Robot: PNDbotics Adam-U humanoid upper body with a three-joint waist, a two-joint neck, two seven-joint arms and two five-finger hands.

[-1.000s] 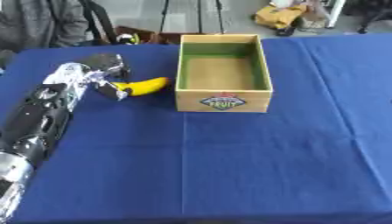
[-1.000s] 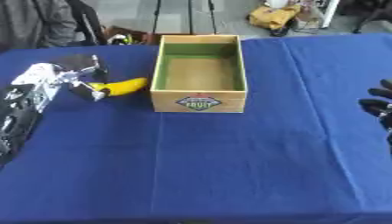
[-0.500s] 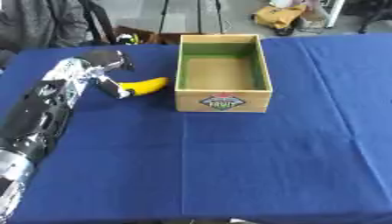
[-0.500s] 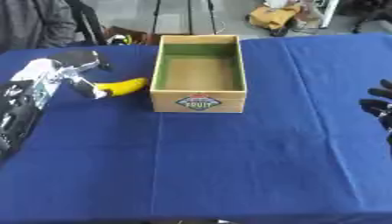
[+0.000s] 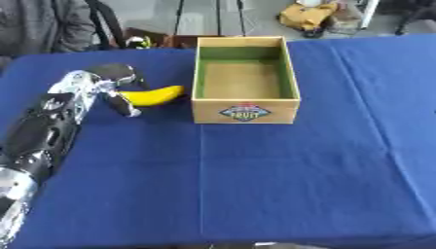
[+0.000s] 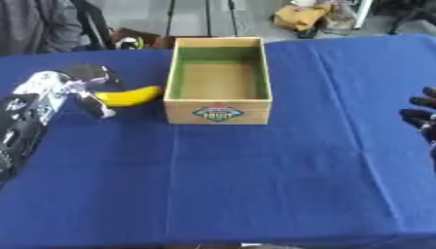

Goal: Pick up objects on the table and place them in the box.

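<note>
Yellow banana (image 5: 153, 96) on cloth, its end between open left hand's fingers, beside wooden box (image 5: 245, 111) w/ "FRUIT" label (image 6: 218, 113); right hand (image 6: 423, 116) unclear.

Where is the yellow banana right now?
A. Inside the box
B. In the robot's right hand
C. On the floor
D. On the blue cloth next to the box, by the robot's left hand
D: the banana lies on the blue cloth just left of the empty box, with the left hand at its end.
</note>
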